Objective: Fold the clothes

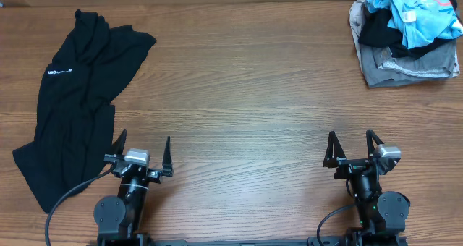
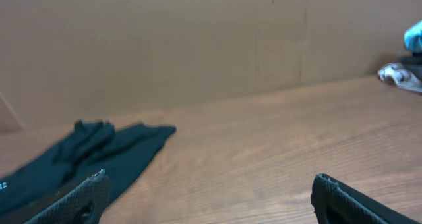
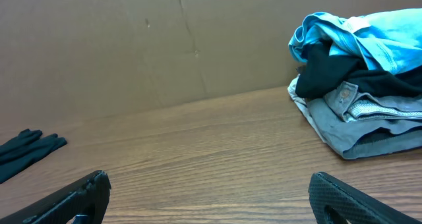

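A pile of clothes sits at the table's far right corner: a light blue T-shirt on top, a black piece under it, grey garments at the bottom. A black garment lies spread and rumpled along the left side, with small white print near its left edge. My left gripper stands open near the front edge, its left finger close to the black garment's hem. My right gripper stands open at the front right, well short of the pile. Neither holds anything.
The wooden table runs bare between the two heaps. A brown cardboard wall stands behind the table's far edge. Both arm bases sit at the front edge.
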`<act>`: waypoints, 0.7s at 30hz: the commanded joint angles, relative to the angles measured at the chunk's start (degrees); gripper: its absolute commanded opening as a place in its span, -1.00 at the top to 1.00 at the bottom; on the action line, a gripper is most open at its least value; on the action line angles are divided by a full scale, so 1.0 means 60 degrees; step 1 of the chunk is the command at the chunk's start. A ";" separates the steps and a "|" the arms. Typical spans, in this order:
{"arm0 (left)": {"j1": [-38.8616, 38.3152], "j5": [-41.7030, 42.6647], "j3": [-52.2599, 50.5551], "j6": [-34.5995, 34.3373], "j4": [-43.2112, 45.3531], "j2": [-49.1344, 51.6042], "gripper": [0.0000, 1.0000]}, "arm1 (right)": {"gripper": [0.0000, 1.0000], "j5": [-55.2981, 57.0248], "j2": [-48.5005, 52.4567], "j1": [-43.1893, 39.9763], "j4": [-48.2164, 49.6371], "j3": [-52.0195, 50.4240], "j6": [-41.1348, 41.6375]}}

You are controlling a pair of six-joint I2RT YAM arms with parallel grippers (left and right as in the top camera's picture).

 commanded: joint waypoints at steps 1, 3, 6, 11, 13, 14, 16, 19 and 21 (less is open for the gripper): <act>0.0058 -0.0189 -0.0044 -0.0058 -0.0914 -0.0681 -1.00 | -1.00 0.0091 -0.0113 -0.0018 0.0047 -0.0098 0.0044; 0.0058 -0.0423 -0.0047 -0.0164 -0.1242 -0.0892 -1.00 | -1.00 0.0091 -0.0113 -0.0018 0.0047 -0.0098 0.0044; 0.0058 -0.0430 -0.0047 -0.0164 -0.1282 -0.0892 -1.00 | -1.00 0.0091 -0.0113 -0.0018 0.0047 -0.0098 0.0044; 0.0055 -0.0423 -0.0047 -0.0164 -0.1271 -0.0878 -1.00 | -1.00 0.0091 -0.0113 -0.0018 0.0047 -0.0098 0.0044; 0.0055 -0.0423 -0.0047 -0.0164 -0.1268 -0.0874 -1.00 | -1.00 0.0091 -0.0113 -0.0018 0.0047 -0.0098 0.0044; 0.0055 -0.0423 -0.0047 -0.0164 -0.1268 -0.0874 -1.00 | -1.00 0.0091 -0.0113 -0.0018 0.0047 -0.0098 0.0044; 0.0055 -0.0423 -0.0047 -0.0164 -0.1268 -0.0874 -1.00 | -1.00 0.0091 -0.0113 -0.0018 0.0047 -0.0098 0.0044; 0.0055 -0.0423 -0.0047 -0.0164 -0.1268 -0.0874 -1.00 | -1.00 0.0091 -0.0113 -0.0018 0.0047 -0.0098 0.0044; 0.0055 -0.0423 -0.0047 -0.0164 -0.1268 -0.0874 -1.00 | -1.00 0.0091 -0.0113 -0.0018 0.0047 -0.0098 0.0044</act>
